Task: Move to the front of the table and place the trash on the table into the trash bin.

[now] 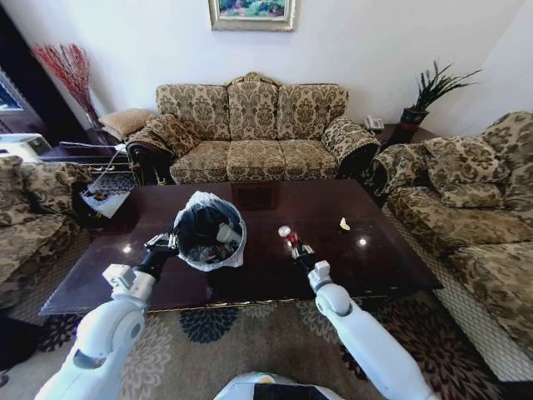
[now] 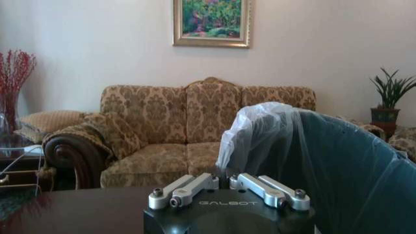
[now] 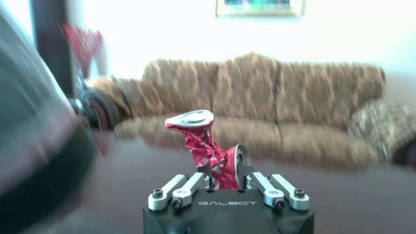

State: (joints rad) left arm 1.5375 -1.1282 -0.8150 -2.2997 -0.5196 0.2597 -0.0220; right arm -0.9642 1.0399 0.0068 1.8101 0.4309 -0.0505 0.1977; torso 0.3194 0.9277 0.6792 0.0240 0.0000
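Observation:
The trash bin (image 1: 209, 232), black with a white bag over its rim, hangs tilted above the dark table (image 1: 366, 265), its mouth turned towards me and trash inside. My left gripper (image 1: 163, 243) is shut on its left rim; in the left wrist view the bin (image 2: 338, 165) looms just beyond that gripper (image 2: 227, 183). A crushed red can (image 1: 288, 237) with a silver top stands up from my right gripper (image 1: 297, 250), just right of the bin. In the right wrist view the can (image 3: 202, 142) sits clamped in the gripper (image 3: 224, 176). A pale yellowish scrap (image 1: 344, 223) lies on the table farther right.
A patterned sofa (image 1: 252, 133) stands behind the table, another sofa (image 1: 475, 208) to the right and an armchair (image 1: 29, 217) to the left. A potted plant (image 1: 420, 100) sits in the back right corner. A patterned rug (image 1: 208, 323) lies under the table's near edge.

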